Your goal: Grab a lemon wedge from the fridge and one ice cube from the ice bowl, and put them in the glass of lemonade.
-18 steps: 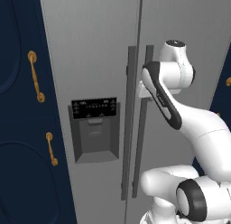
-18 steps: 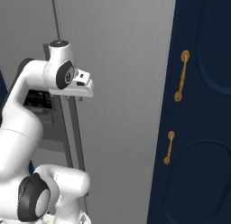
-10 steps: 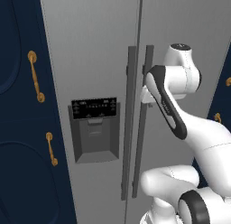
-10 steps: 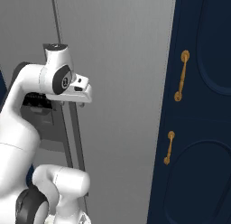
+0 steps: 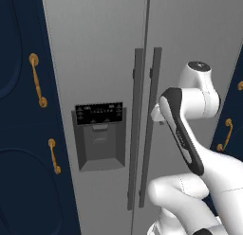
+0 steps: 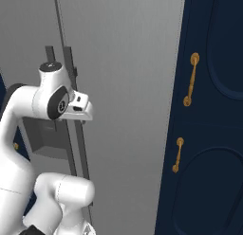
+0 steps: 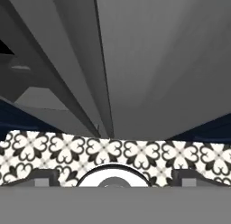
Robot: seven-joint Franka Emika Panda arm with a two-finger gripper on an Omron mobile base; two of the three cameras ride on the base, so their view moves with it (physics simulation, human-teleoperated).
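Gripper at fridge handle, doors shut.
Gripper (image 7: 113,178) jaws spread wide, holding nothing, just beside right door handle (image 5: 151,125); handle's long axis vertical, fridge (image 5: 99,49) directly ahead. Lemon wedge presumably inside, hidden.

Soft, even light fills the room, with no visible lamp and no glare. The fridge (image 5: 104,54) doors shade gently from pale grey to darker grey, and its bar handles (image 5: 142,130) cast faint shadows. Everything renders sharp and flat. Beyond the jaws, the close surfaces splay steeply outward, and the patterned floor (image 7: 113,153) stays crisp.
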